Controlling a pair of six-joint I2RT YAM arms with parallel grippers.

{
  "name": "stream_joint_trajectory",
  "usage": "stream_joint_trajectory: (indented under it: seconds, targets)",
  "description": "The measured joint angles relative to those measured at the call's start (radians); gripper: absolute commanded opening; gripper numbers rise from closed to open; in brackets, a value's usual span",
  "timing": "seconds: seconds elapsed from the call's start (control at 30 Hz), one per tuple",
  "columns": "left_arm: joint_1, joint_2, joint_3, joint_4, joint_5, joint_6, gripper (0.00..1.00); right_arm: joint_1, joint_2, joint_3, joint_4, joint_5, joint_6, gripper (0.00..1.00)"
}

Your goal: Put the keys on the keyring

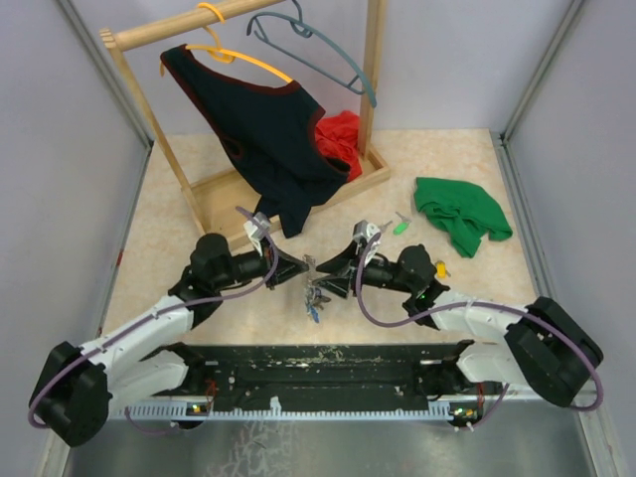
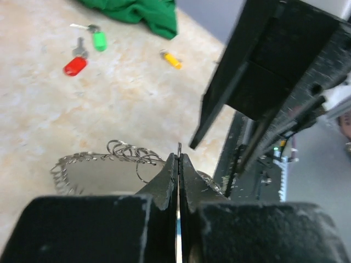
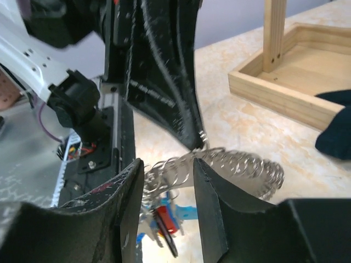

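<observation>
Top external view: the keyring (image 1: pixel 314 289) hangs mid-table between both claws. The left gripper (image 1: pixel 302 266) is pressed together on its wire; the right gripper (image 1: pixel 329 276) stands spread around the coil. From there, a green key (image 1: pixel 401 226) and green cloth (image 1: pixel 460 214) lie at two o'clock, a yellow key (image 1: pixel 438 266) at three, and the wooden rack (image 1: pixel 298 179) at twelve.

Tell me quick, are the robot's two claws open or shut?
Left gripper: shut, pinching the silvery coiled wire keyring.
Right gripper: open, jaws astride its coils.
</observation>
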Motion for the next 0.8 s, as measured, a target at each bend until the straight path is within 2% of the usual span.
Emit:
stream_joint_trajectory:
  seconds: [0.17, 0.43, 0.67, 0.8]
  targets:
    - [-0.005, 0.044, 0.181, -0.368, -0.063, 0.11, 0.0, -0.01, -0.091, 0.003, -0.208, 0.023, -0.091, 0.47]
    - [-0.051, 0.185, 0.454, -0.794, -0.138, 0.273, 0.0, -0.037, -0.181, 0.019, -0.461, 0.089, -0.214, 0.49]
    - [-0.067, 0.344, 0.685, -1.099, -0.164, 0.413, 0.0, -0.037, -0.145, 0.061, -0.508, 0.092, -0.277, 0.49]
    - [-0.077, 0.399, 0.751, -1.196, -0.158, 0.49, 0.0, -0.043, -0.105, 0.061, -0.485, 0.079, -0.292, 0.48]
